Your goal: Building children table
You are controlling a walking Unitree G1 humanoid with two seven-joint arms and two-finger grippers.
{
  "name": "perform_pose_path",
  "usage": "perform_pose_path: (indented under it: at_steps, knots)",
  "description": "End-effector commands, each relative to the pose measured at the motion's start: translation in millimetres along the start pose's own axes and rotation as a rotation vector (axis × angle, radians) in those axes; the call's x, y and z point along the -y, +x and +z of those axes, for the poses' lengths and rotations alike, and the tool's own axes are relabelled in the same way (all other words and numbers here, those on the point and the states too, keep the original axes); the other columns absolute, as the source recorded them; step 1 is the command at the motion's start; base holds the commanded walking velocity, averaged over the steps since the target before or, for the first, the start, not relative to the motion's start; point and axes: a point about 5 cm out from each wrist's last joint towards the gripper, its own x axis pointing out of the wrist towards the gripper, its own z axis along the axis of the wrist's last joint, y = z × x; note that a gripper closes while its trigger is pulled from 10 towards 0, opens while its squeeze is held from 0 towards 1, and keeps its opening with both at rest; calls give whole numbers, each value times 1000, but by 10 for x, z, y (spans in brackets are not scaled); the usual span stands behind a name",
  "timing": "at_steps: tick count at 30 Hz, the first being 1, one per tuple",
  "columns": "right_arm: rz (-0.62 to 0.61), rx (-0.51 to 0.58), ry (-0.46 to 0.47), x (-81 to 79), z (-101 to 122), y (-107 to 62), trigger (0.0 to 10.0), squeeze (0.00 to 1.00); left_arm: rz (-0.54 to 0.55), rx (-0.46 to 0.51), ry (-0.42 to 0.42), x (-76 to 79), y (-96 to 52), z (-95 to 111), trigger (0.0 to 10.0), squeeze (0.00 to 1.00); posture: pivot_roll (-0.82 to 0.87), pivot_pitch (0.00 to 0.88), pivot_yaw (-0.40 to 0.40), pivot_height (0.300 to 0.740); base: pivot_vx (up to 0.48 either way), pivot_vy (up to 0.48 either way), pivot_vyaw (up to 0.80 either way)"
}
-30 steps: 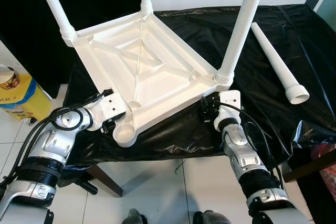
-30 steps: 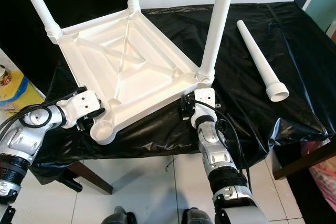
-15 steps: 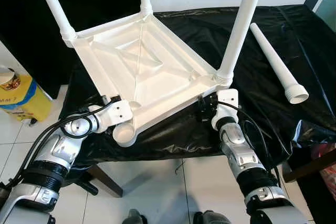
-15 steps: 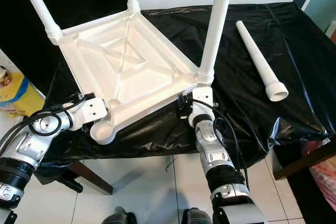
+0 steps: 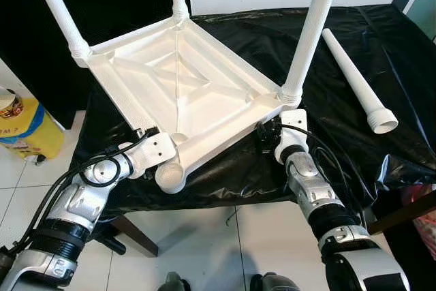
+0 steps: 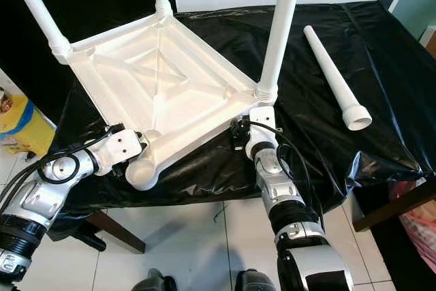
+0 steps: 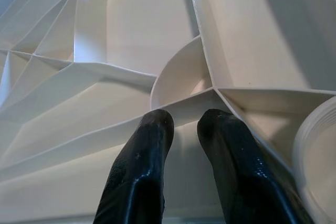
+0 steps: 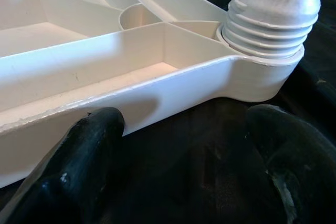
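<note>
The white children's table (image 5: 177,93) lies upside down on the black-covered worktop (image 5: 402,52). Three white legs stand screwed into its corners, among them the near-right leg (image 5: 310,28). At the near-left corner the socket (image 5: 170,176) holds no leg. A loose white leg (image 5: 351,73) lies on the cloth to the right. My left gripper (image 7: 184,121) is slightly open, its fingertips against the rim beside that socket. At the near-right corner my right gripper (image 8: 186,129) is open below the screwed-in leg, with one finger (image 8: 94,129) touching the rim wall.
The table's near-left corner lies near the worktop's front edge. A yellow container (image 5: 20,127) stands on the tiled floor at left. A wooden support leg (image 5: 133,233) shows under the worktop. Something reddish (image 5: 422,216) sits at the far right.
The upside-down table has turned a little. My left gripper has moved in against the near-left corner. The right gripper has stayed at its corner.
</note>
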Motion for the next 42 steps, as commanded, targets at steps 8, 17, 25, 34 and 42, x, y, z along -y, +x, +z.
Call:
perform_pose_path:
  at_steps: [8,17,25,34,42]
  knots:
    - [48,1,-17,-91,48,84,10000,0,-306,153,-46,410,105,370,10000,0,7,103,28,740,0,0,0]
    - [14,6,-32,-14,75,129,10000,0,-301,266,-94,525,228,693,10000,0,11,102,30,740,0,0,0]
    - [-176,-14,-69,246,36,111,10000,0,-93,304,-88,362,393,858,10000,0,13,105,33,740,0,0,0]
    - [-413,26,-127,530,-32,-101,10000,0,104,348,-169,-103,223,781,10000,0,13,107,29,740,0,0,0]
    - [-424,98,-143,516,-80,-351,10000,0,167,332,-152,-364,66,607,10000,0,3,108,28,740,0,0,0]
